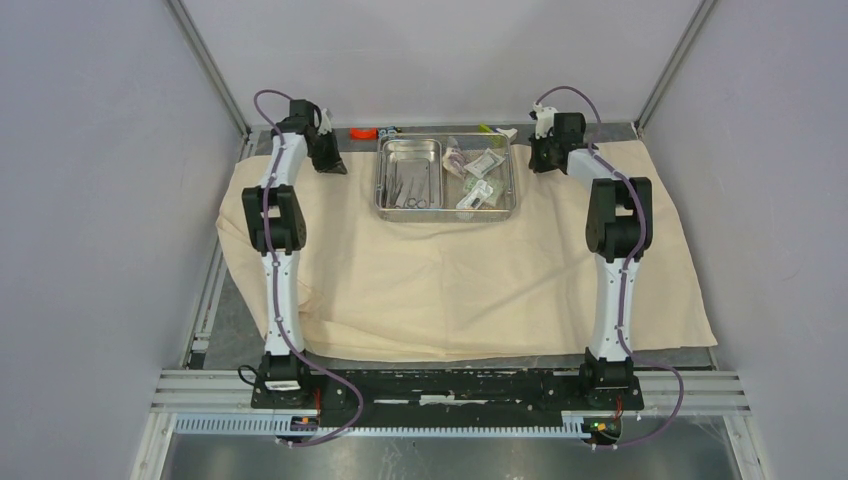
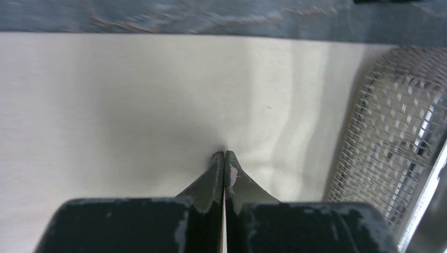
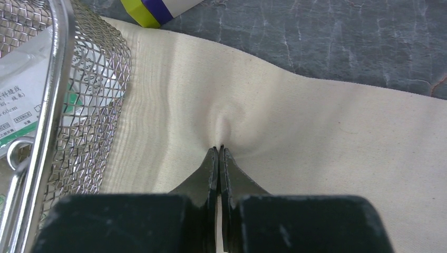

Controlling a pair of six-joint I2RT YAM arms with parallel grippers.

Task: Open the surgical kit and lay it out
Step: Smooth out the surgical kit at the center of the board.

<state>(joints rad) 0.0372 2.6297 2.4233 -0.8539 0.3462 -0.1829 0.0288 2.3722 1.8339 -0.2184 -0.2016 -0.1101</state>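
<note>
The cloth [image 1: 450, 290] lies spread flat over the worktop [image 1: 235, 340], its near half bare; both arms stretch to its far edge, flanking the tray [image 1: 447, 214]; the left gripper [image 2: 225, 154] and right gripper [image 3: 219, 149] are closed tight, each pinching cloth; packets [image 1: 478, 175] fill the tray's right half, instruments [image 1: 408, 190] its left.

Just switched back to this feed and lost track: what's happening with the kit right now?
The cloth wrap lies spread open, the steel tray on its far part with instruments and sealed packets inside. The left gripper and right gripper flank the tray, both shut, tips down on the cloth. The cloth puckers at the right one's tips, likely a pinch.
</note>
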